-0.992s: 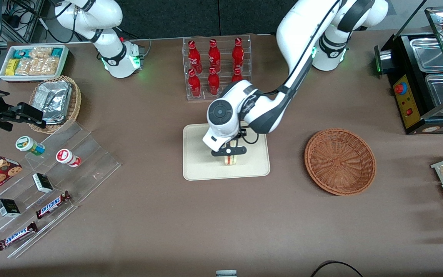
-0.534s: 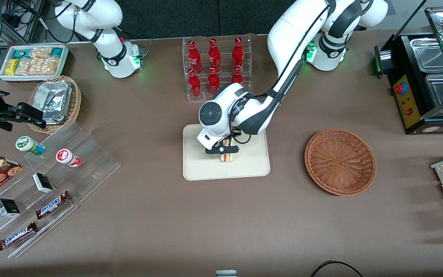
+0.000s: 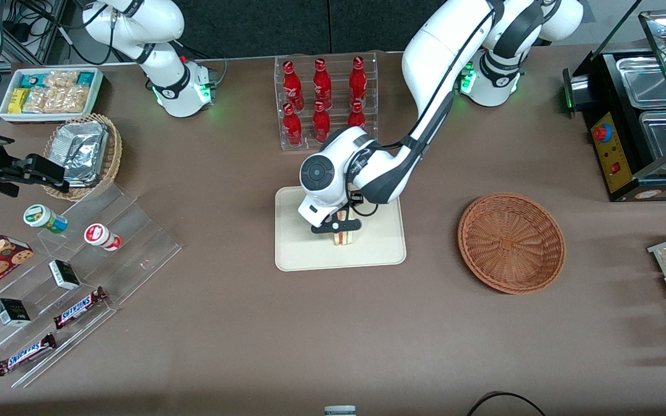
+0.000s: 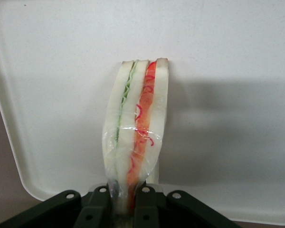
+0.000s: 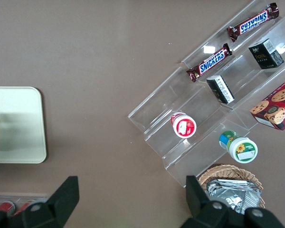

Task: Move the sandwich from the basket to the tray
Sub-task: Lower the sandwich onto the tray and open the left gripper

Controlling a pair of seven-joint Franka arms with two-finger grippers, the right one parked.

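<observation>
- The gripper point(image 3: 341, 230) hangs over the tray point(image 3: 298, 254), its fingers point(image 4: 100, 205) clamped on the sandwich point(image 4: 135, 128).
- The basket point(image 3: 511, 242) sits on the tabletop point(image 3: 333, 335) beside the tray.

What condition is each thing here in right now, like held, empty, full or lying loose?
Sandwich: wrapped in clear film, gripped, over the tray.
Gripper: shut on the sandwich, above the tray.
Tray: flat on the table, nothing else on it.
Basket: empty, upright.
Bottle rack: holds six red bottles, upright.
Foil basket: filled with silver foil.
</observation>
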